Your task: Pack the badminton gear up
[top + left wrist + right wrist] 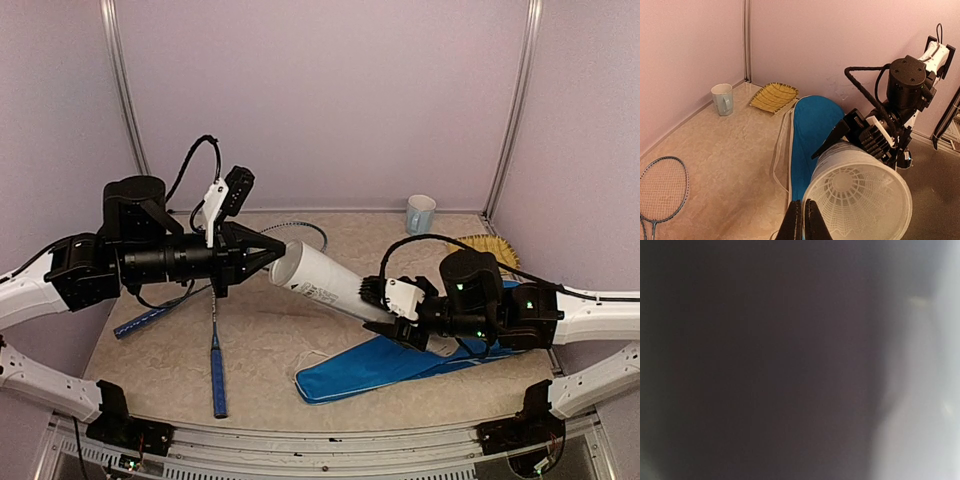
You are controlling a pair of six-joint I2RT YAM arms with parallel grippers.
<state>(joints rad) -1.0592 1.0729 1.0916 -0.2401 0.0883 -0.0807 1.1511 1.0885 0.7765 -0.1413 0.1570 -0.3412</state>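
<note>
a: where is the white tube (320, 283) right now?
b: off the tabletop (270, 345), held aslant. the right tool (398, 322) is clamped round its lower end, above the blue cover (370, 368), so the open mouth tips up toward the left arm.
a: and the left tool (272, 250)?
b: fingers pressed together, nothing between them that i can see, tips right at the rim of the mouth.
a: why hold the tube that way?
b: i'd judge it makes a steady target, so shuttlecocks can be fed in from the left. the left wrist view shows a white shuttlecock (847, 187) sitting inside.
a: the rest?
b: the two rackets (218, 372) lie on the tabletop under the left arm, not yet in the cover. the right wrist view is only a blur.
</note>
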